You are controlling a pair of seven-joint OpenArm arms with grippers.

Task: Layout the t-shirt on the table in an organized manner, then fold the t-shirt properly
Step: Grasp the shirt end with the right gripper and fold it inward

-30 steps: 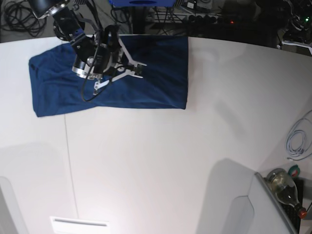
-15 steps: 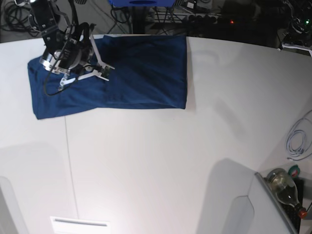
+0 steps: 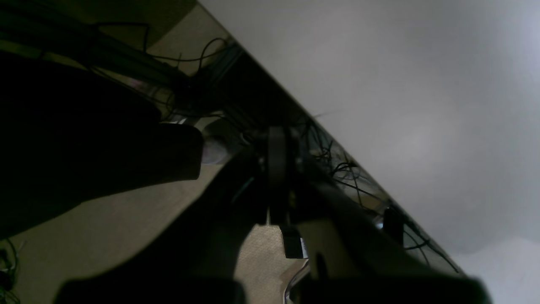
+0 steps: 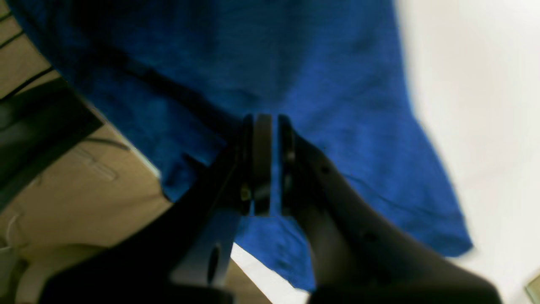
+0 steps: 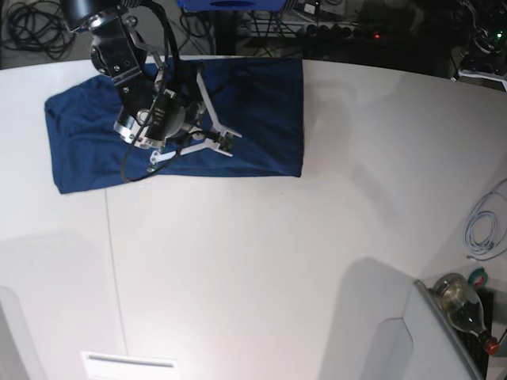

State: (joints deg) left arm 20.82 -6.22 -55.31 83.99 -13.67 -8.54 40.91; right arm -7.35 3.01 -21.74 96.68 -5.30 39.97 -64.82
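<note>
The t-shirt (image 5: 238, 119) lies at the far-left part of the table (image 5: 261, 261), spread as a wide flat rectangle w/ its right edge straight and the left end rumpled, so it looks partly folded, not finished. Right gripper (image 5: 226, 142) hangs over the shirt's middle, fingers pressed together; in the wrist view the pads (image 4: 262, 160) sit nearly touching w/ blue cloth behind them, but I can't tell if any fabric is pinched between. My guess: it's placed there to smooth or press the cloth, or to pick a fold line, since the left side needs tidying.

Left gripper (image 3: 276, 169) is off to the side, partly in the base view at its top right corner; its wrist cam shows the fingers shut on nothing, over the table edge w/ cables and floor below. Parked, I'd say, leaving room.

Other stuff: a white cable (image 5: 485, 226) and a glass bottle (image 5: 463, 305) at the right edge, well apart from the shirt. Nothing blocks the shirt except the right arm itself, covering its centre.
</note>
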